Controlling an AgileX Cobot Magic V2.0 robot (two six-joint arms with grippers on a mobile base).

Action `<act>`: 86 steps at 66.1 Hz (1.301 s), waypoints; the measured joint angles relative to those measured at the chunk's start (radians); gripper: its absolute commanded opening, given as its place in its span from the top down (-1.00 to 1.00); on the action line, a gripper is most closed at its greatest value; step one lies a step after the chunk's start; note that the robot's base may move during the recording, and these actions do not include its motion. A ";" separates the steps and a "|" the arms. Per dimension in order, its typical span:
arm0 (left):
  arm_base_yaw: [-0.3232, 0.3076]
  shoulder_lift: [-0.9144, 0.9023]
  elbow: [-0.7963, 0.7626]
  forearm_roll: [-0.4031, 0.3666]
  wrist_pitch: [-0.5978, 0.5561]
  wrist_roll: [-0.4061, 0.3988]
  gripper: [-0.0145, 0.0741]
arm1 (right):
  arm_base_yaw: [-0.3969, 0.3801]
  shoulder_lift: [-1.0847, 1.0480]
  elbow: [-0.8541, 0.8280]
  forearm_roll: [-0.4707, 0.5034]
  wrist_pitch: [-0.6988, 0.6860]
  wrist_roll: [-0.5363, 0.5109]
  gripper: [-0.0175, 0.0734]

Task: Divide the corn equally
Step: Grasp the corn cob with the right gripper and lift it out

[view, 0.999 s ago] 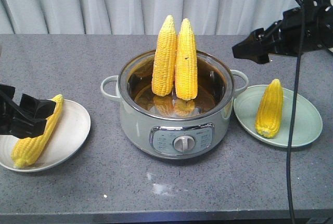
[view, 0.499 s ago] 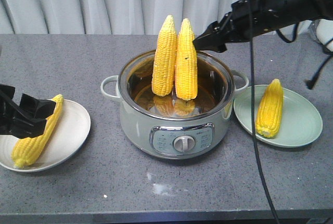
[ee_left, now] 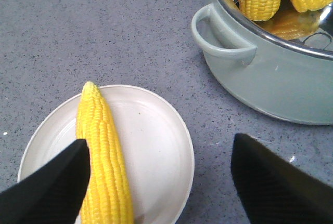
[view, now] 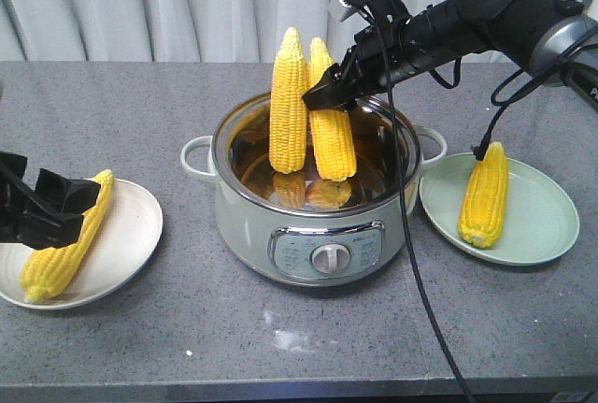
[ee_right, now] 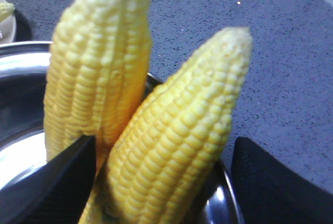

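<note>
From the front, my left gripper (view: 82, 208) runs off the left edge and hides the middle of the cob (view: 51, 272) on the white plate (view: 126, 235). The panel lettering on the electric pot (view: 243, 225) is too small for me to read. At the right wrist, the tilted cob (ee_right: 177, 130) and the upright cob (ee_right: 99, 63) come through blurred, their bases cut off below.
</note>
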 measured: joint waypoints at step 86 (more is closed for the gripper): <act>0.000 0.000 0.000 0.000 0.000 0.000 -0.55 | 0.000 -0.291 -0.004 -0.081 0.098 0.294 0.17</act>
